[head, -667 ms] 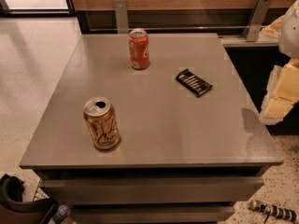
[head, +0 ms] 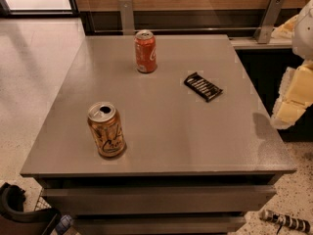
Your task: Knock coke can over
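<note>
Camera view, the only one.

Table (head: 186, 146): one, grey top, seen from above and in front.

Cans: two, both upright. The coke can (head: 145, 52) stands near the far edge, a little left of the middle, red-orange with white script and a silver top. The gold can (head: 106, 129) is larger, with dark script and an opened top. It stands near the front-left corner, well apart from the coke can.

Dark packet (head: 203, 86): one, lying flat and at an angle, right of the coke can and apart from it.

Metal brackets (head: 126, 16): two, on the wall behind the table, one left and one right.

My gripper (head: 292, 99): one, pale cream, at the frame's right edge, off the table's right side. It is well apart from the coke can and touches nothing on the table. Open or closed: cannot tell. No sign of anything held.

Floor, bottom right: one striped object (head: 286, 221), unclear what.
</note>
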